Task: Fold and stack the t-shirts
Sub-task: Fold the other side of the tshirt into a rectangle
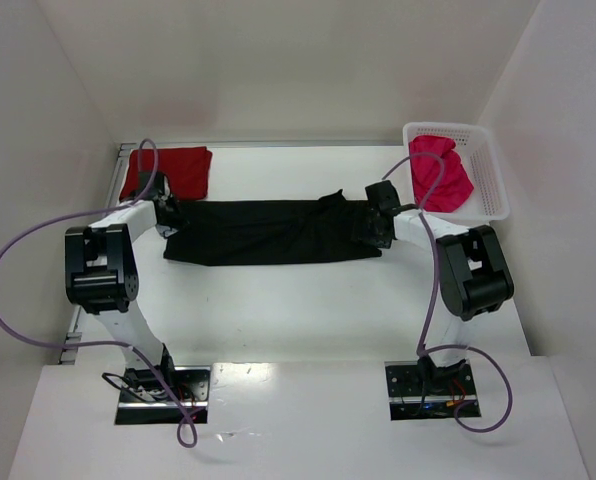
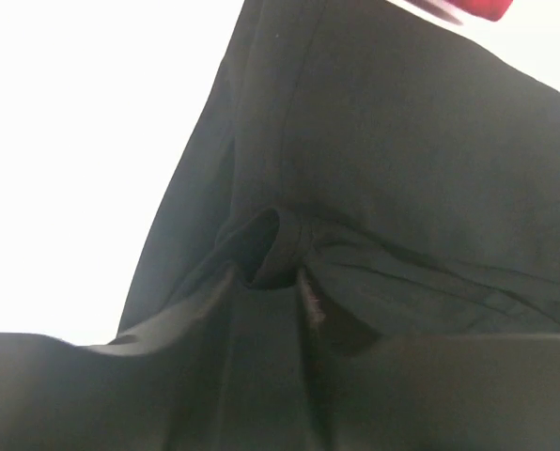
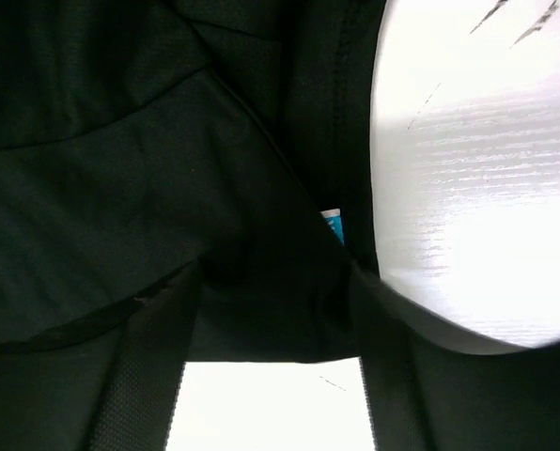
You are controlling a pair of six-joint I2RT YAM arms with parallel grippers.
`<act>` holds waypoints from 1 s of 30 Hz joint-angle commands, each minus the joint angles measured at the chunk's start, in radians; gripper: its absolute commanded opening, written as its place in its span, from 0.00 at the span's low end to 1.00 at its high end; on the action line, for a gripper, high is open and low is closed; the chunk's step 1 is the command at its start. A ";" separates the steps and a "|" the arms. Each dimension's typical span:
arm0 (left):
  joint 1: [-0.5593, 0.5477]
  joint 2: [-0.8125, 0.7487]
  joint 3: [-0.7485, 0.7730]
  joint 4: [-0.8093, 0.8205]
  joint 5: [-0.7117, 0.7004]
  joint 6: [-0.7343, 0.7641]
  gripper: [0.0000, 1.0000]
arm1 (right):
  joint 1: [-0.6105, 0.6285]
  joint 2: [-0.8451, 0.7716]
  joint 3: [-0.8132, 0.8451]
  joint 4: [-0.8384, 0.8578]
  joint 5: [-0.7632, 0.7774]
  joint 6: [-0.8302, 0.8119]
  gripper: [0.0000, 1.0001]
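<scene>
While the two arms reach inward from both sides, the black cloth t-shirt (image 1: 273,232) lies as a long, narrow band across the middle of the white table (image 1: 278,310), with its length running from left to right. Some creases show near its right end.

At the left end of this band sits the left gripper (image 1: 168,215). In the left wrist view a small fold of the black cloth (image 2: 271,249) is bunched up just in front of the gripper. Its fingers are as dark as the cloth, and they are closing on the fold, still a little apart.

The right gripper (image 1: 371,228) sits on the right end of the same t-shirt. In the right wrist view its two fingers (image 3: 139,395) stand apart, with the edge of the black cloth lying between them and a strip of white table showing below this edge. A small blue label (image 3: 332,224) shows at the cloth's edge, beside the bare table.

The dark red cloth t-shirt (image 1: 168,170) lies folded in the far left corner of the table, just behind the left gripper. The brighter pink-red t-shirt (image 1: 440,172) lies crumpled inside the white plastic mesh basket (image 1: 488,160), which stands at the far right corner, near the right arm.
</scene>
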 commanded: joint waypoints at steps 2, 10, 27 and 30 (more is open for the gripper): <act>0.015 0.024 0.045 0.029 -0.018 0.012 0.32 | -0.001 0.021 0.033 0.034 0.020 -0.008 0.55; 0.015 0.024 0.045 0.029 -0.056 0.002 0.19 | -0.001 0.021 0.023 -0.007 0.054 -0.017 0.17; 0.066 0.024 0.045 0.029 -0.075 0.012 0.14 | -0.001 -0.108 -0.076 -0.119 0.085 0.054 0.12; 0.066 0.024 0.055 0.029 -0.050 0.012 0.14 | -0.001 -0.135 -0.105 -0.130 0.085 0.054 0.12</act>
